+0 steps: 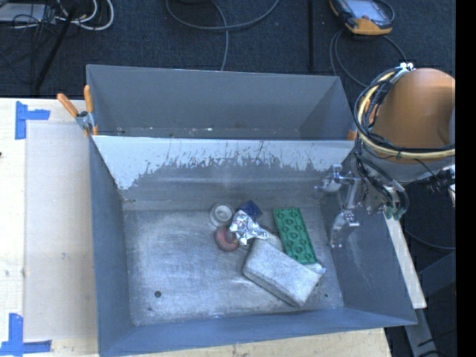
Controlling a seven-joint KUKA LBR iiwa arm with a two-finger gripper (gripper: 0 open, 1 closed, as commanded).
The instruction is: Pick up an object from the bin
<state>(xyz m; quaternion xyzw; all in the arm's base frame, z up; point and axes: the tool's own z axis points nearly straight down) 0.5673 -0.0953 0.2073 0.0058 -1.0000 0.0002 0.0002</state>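
Item: metal gripper (340,233), hung low against the right inner wall of the grey metal bin (223,114), beneath the arm's rounded orange cover (416,110) with its looped cables. State of gripper: cannot be told, whether spread or pressed together; nothing is seen held in it. Nearest thing: green rectangular plastic block with rows of round holes (296,234), flat on the bin floor right of centre, just left of the gripper and apart from it, its long side running from the back towards the front. Next: grey oblong sponge-like block (281,272), lying slantwise in front of the green block, with one corner touching or lying under that block's near end. Next: crumpled silver foil scrap (248,227), left of the green block and at the grey block's back corner. Behind the foil: small dark blue piece (251,209), partly covered by it, kind not made out. Left of the foil: small pale round cap (221,214), and just in front of it a reddish-brown round disc (227,239), the two close together. All six things lie in one loose cluster at the middle of the floor.
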